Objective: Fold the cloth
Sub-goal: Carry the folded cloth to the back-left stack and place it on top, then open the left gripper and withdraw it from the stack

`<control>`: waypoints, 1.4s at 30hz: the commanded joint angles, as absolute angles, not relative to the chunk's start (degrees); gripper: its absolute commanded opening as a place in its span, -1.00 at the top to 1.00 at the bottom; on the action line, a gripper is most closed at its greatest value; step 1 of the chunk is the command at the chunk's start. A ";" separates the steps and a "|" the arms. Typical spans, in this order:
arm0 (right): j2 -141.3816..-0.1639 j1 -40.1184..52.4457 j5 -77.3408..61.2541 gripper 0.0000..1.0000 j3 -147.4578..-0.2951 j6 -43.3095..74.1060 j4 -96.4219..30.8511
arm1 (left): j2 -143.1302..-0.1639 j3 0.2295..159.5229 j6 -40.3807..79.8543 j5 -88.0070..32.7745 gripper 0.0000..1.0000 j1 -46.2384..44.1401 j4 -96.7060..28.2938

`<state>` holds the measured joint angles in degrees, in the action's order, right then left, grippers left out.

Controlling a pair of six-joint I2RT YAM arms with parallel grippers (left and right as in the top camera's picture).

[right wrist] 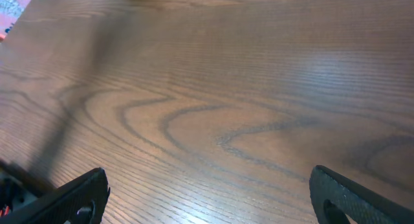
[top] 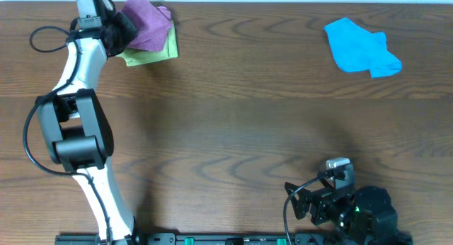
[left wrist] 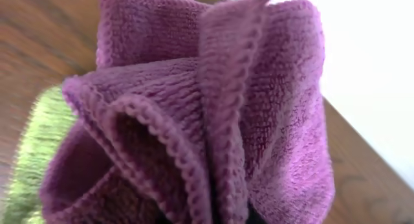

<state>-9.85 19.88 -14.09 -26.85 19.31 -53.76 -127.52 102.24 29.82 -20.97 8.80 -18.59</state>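
The lilac-purple cloth (top: 147, 21) is bunched up at the far left of the table, on top of a green cloth (top: 156, 54). My left gripper (top: 122, 30) is shut on the purple cloth's left side. In the left wrist view the cloth (left wrist: 213, 101) fills the frame in gathered folds, pinched together at the bottom edge, and its white tag is hidden. My right gripper (top: 294, 200) is open and empty well above bare wood at the front right; its two fingers (right wrist: 210, 191) stand wide apart.
A bright blue cloth (top: 362, 49) lies crumpled at the far right. The green cloth also shows at the lower left of the left wrist view (left wrist: 32, 153). The table's far edge runs close behind the purple cloth. Bare wood lies between the arms.
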 commanded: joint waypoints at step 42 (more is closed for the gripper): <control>-9.54 19.46 -13.72 -0.99 -26.76 20.14 -53.76 | -106.74 103.79 12.43 -16.10 -0.91 10.79 -45.84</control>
<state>-9.85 19.88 -14.06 -26.85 19.31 -53.74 -109.12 102.28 14.46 -16.93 11.25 -43.97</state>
